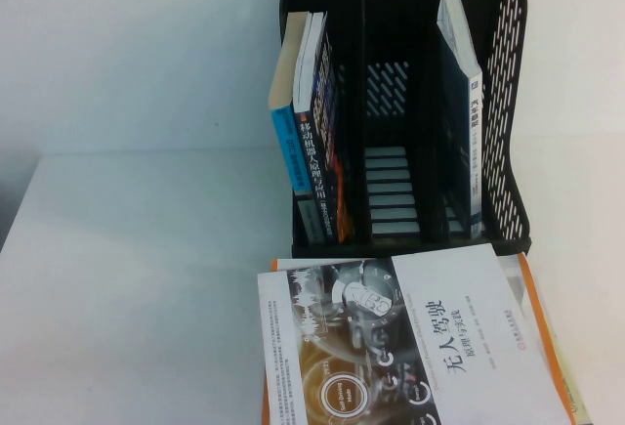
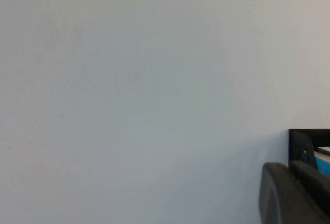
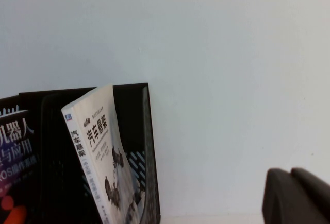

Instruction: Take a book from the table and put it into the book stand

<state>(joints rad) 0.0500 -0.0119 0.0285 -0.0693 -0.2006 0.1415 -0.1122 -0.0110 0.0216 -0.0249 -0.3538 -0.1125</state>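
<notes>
High view: white paperback w/ grey-gold circular art (image 1: pixel 391 347) lies flat on white surface (image 1: pixel 137 278), atop an orange-edged book (image 1: pixel 547 347), just in front of black perforated three-slot stand (image 1: pixel 503 103). Mid slot empty, so open room.
L wrist view: left tool (image 2: pixel 294 193) low corner; spread or pressed, cannot tell.
R wrist view: right tool (image 3: pixel 296 195), same, cannot tell.

One book stand (image 1: pixel 503 103) with three slots holds three upright books: two left, one right. At least three books lie stacked on the table (image 1: pixel 127 288); top is the book (image 1: pixel 410 347). Two grippers: left gripper (image 2: pixel 296 193), right gripper (image 3: pixel 299 195).
</notes>
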